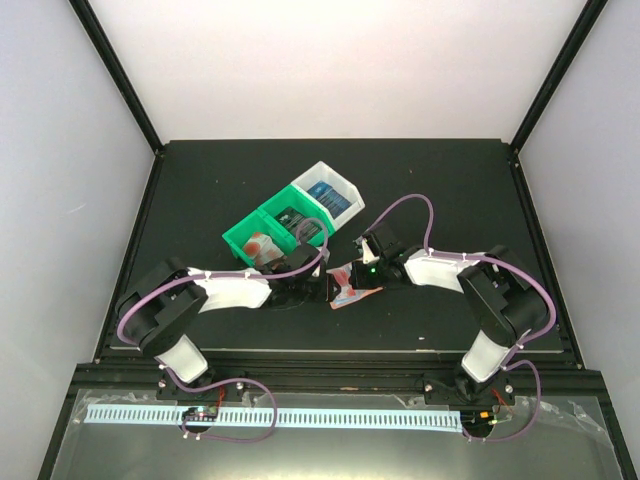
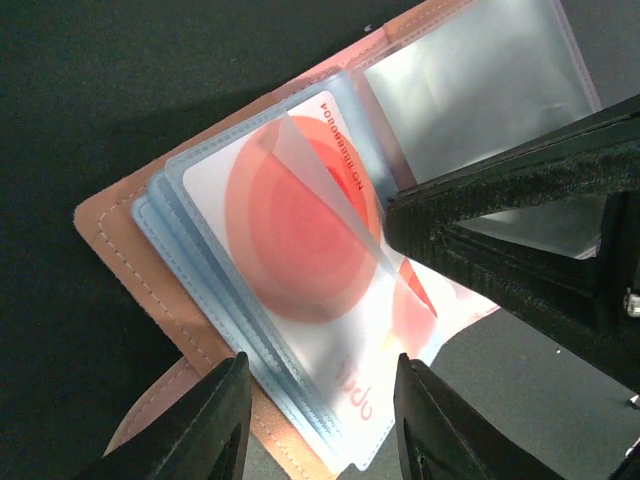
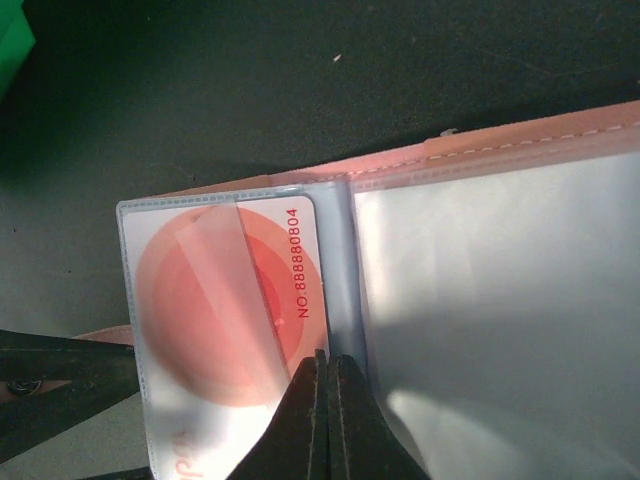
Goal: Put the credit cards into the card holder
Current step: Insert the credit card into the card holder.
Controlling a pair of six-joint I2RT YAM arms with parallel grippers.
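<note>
Black tabletop (image 1: 200, 180) under the arms, and the card holder (image 3: 520, 135) lies open on it between both grippers, with a white card (image 3: 215, 300) marked with a red disc in its left clear sleeve and the film folded back across it, so I judge this card is midway through being seated. My right gripper (image 3: 322, 365) is pressed together on the clear sleeve's edge, tip at the card's edge by the spine; my left gripper (image 2: 318, 385) is spread partway over the holder's near edge, whether pressing down I cannot tell. Next comes a gentle nudge to slide the card under the film without buckling it
</note>
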